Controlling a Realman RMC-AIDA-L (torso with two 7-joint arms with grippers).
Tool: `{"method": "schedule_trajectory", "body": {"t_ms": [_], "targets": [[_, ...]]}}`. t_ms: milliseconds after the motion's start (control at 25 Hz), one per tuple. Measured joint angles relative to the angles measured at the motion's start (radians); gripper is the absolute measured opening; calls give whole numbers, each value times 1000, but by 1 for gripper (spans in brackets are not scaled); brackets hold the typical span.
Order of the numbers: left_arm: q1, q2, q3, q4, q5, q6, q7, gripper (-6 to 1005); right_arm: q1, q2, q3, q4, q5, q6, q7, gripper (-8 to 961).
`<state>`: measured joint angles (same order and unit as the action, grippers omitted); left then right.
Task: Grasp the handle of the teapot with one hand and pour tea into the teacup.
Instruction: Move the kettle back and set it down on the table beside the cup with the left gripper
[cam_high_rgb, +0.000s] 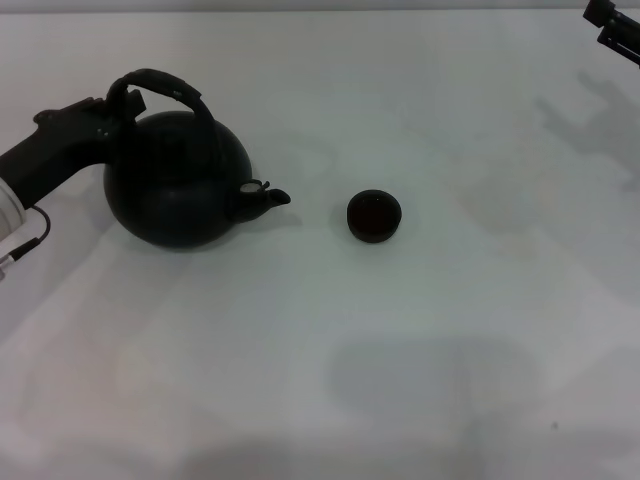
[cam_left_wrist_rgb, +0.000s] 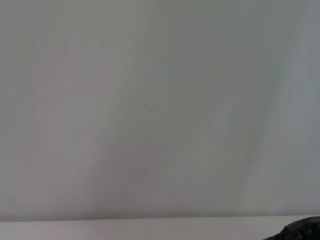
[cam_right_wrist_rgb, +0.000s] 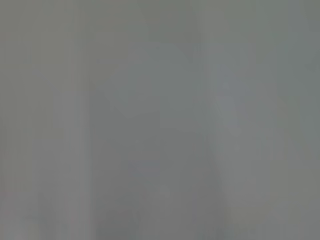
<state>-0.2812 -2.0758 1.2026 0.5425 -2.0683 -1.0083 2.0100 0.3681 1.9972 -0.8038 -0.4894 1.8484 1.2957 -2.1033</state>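
The teapot (cam_high_rgb: 178, 180) sits on the table (cam_high_rgb: 420, 330) at the left, its spout (cam_high_rgb: 272, 198) pointing right toward the teacup (cam_high_rgb: 374, 216), which stands apart from it near the middle; that lineup seems to suit a pour that needs only a lift, a short carry to the right and a tilt. The left gripper (cam_high_rgb: 112, 112) comes in from the left edge and meets the handle (cam_high_rgb: 165, 88) at its left foot, probably so the pot's weight hangs below the grip and the spout side stays unobstructed. Its fingers are lost against the dark hoop, so I cannot tell whether they have closed on it or merely sit beside it. The pot appears to rest on the table, though whether a lift is yet to begin or already over I cannot tell. The right gripper (cam_high_rgb: 612, 28) is parked at the far right corner, well away from the work, and its fingers cannot be made out either. Between spout and teacup the surface is bare, as is the wide near stretch, so a carry has open room; the cup is small and low, so the spout would need careful aiming over it.
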Motion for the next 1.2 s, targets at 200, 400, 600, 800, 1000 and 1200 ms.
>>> {"method": "schedule_trajectory", "body": {"t_ms": [200,400,600,800,1000,1200], "targets": [[4,0,0,-1,-2,-1,11,146,-1,0,0,0,0,1,1,848],[7,-3,1,-12,-3,-3,36,150,-2,0,0,-1,0,3,2,848],[9,-4,0,-21,-4,-4,70,207,-9,-2,0,-1,0,8,2,849],[18,-5,1,-30,-35,-18,129,353,-15,-4,3,-2,0,18,2,849],[36,-5,0,-46,-101,-78,229,513,-24,-7,8,-2,1,34,2,849],[55,-1,0,-79,-172,-161,322,658,-30,-7,10,-2,4,34,1,849]]}}
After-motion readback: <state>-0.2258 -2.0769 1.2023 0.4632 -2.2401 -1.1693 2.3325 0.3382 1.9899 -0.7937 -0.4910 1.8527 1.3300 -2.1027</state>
